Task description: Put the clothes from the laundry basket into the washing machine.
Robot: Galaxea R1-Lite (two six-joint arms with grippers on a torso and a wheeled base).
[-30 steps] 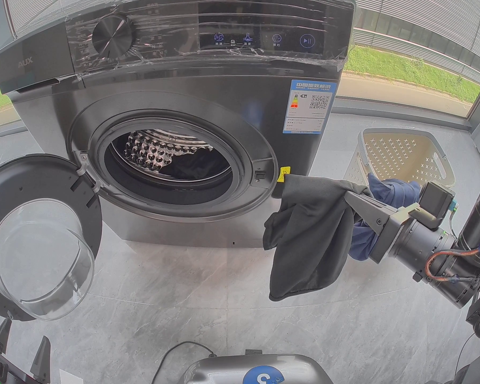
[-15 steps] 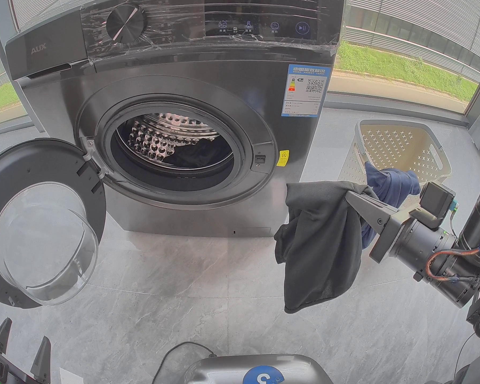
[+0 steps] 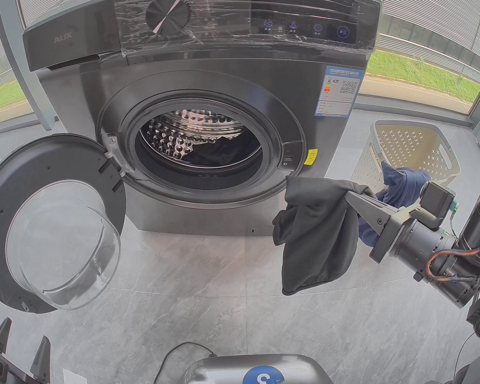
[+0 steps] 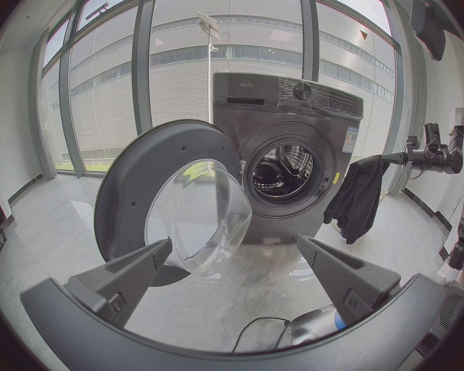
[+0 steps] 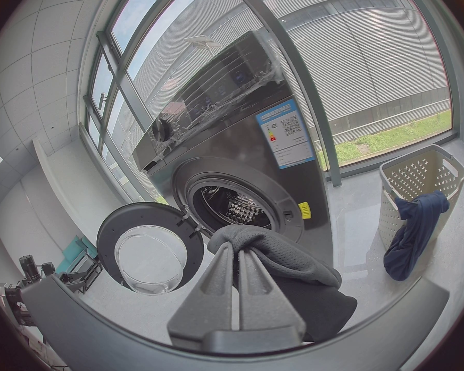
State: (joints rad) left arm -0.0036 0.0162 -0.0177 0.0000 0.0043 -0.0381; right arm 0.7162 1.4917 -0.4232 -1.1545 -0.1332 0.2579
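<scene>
My right gripper (image 3: 352, 194) is shut on a dark grey garment (image 3: 317, 230) that hangs above the floor, to the right of and below the drum opening (image 3: 200, 145) of the washing machine (image 3: 208, 81). The same grey garment (image 5: 288, 264) drapes over the shut fingers (image 5: 252, 284) in the right wrist view. Dark clothing lies inside the drum. A blue garment (image 3: 402, 185) hangs over the rim of the cream laundry basket (image 3: 416, 148) at the right. My left gripper (image 4: 232, 256) is open and holds nothing, low at the left near the open door (image 3: 48, 220).
The round door stands swung out to the left with its glass bowl (image 3: 64, 244) facing me. Glass windows run behind the machine. A cable (image 3: 181, 348) lies on the grey tiled floor (image 3: 197, 294) close to me.
The whole head view has shifted, so the machine now sits farther right in the picture. The grey garment swings slightly under my right gripper, which keeps its hold.
</scene>
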